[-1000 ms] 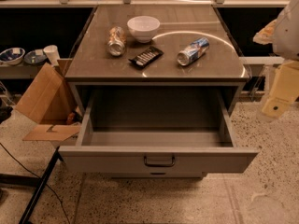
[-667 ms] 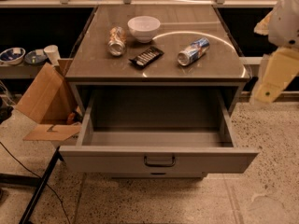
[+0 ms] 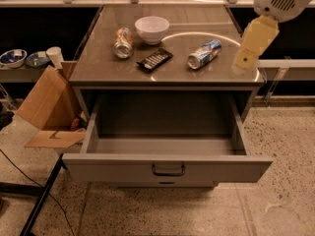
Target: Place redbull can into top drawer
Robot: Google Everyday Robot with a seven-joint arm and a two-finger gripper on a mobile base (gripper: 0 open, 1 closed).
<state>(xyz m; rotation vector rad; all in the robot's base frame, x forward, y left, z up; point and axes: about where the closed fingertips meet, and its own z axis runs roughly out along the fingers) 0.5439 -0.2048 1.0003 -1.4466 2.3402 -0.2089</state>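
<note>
The redbull can (image 3: pixel 204 53) lies on its side on the right part of the cabinet top (image 3: pixel 106 68), silver top facing the front left. The top drawer (image 3: pixel 113 170) below stands pulled fully out, with nothing visible inside, its dark handle (image 3: pixel 168 170) at the centre of the front panel. My gripper (image 3: pixel 248 55), with yellowish fingers under a white arm, hangs over the right edge of the cabinet top, just right of the can and not touching it.
An orange-tan can (image 3: pixel 123 42), a white bowl (image 3: pixel 152 28) and a black packet (image 3: pixel 154 59) lie on the cabinet top left of the redbull can. An open cardboard box (image 3: pixel 47 102) leans at the cabinet's left. Dishes (image 3: pixel 12 57) sit on a low shelf at left. A black pole (image 3: pixel 39 200) crosses the floor.
My gripper has moved up and to the left, from beside the cabinet's right side to over its top edge near the redbull can. Nothing else has moved.
</note>
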